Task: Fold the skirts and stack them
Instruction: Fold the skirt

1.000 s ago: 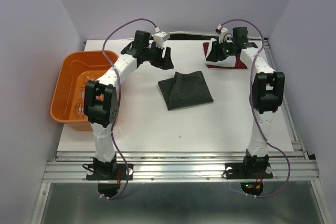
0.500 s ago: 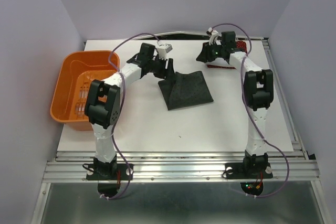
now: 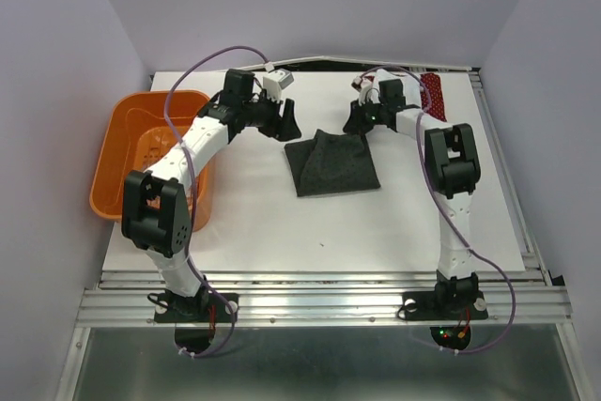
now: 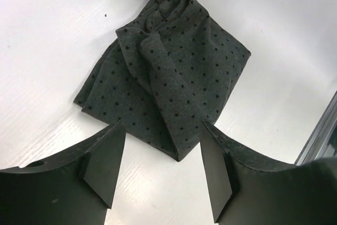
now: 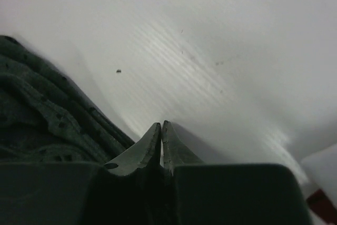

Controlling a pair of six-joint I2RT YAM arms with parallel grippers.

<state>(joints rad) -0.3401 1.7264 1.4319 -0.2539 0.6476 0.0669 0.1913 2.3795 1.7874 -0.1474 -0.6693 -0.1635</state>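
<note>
Worktop (image 3: 282,223): the grey skirt (image 3: 333,168) lies at centre, ridged. The red skirt (image 3: 432,93) sits at 1 o'clock by the far edge. If you sweep the right hand (image 5: 161,126), fingers pressed together with no cloth seen between, it could drag that ridge. The left hand (image 4: 162,130) is spread at the grey skirt's 11 o'clock corner. Free room lies toward 6 o'clock.

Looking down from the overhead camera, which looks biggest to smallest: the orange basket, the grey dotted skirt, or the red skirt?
Largest to smallest in the top view:
1. orange basket, biggest even though partly hidden.
2. grey skirt, clearly smaller.
3. red skirt, of which only a narrow strip shows, so its true size is unsure.
</note>
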